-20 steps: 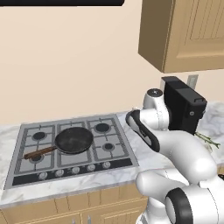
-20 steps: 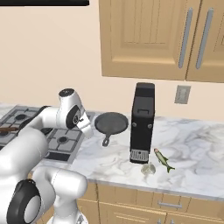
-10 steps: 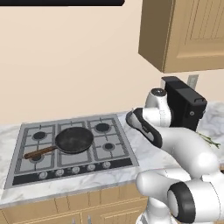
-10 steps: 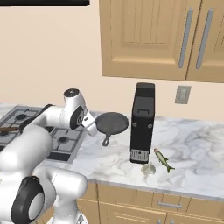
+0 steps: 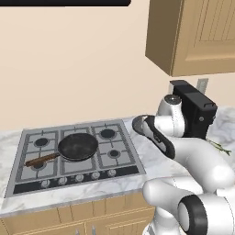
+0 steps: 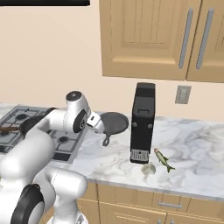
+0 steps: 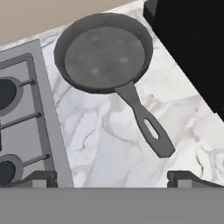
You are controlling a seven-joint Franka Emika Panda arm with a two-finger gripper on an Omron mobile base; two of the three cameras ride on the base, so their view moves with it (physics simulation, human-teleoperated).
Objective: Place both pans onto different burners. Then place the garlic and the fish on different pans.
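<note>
Marble bench (image 7: 113,144) lies under the pincer (image 7: 113,177), whose two tips stand wide apart with nothing between them. Straight ahead of the pincer, in the hand view, sits the grey pan (image 7: 105,52) flat on the bench, its short handle (image 7: 146,124) reaching back toward the pincer and ending just ahead of the right tip (not touching it). Beside the pan on the far right stands a tall black box (image 6: 142,122), close to the pan's rim. To the pincer's left runs the edge of the cooktop (image 7: 26,118), with two burners (image 7: 6,94) under their grates.

From the base views, the black pan (image 5: 77,146) rests on the middle burner of the cooktop, well off to the pincer's left, its brown wooden handle (image 5: 41,159) slanting toward the front left corner. The fish (image 6: 162,159) lies on the bench beyond the black box, well to the pincer's right, and the garlic (image 6: 148,169) sits just beside it, nearer the bench's front edge. The grey pan (image 6: 113,123) shows between the pincer and the box.
</note>
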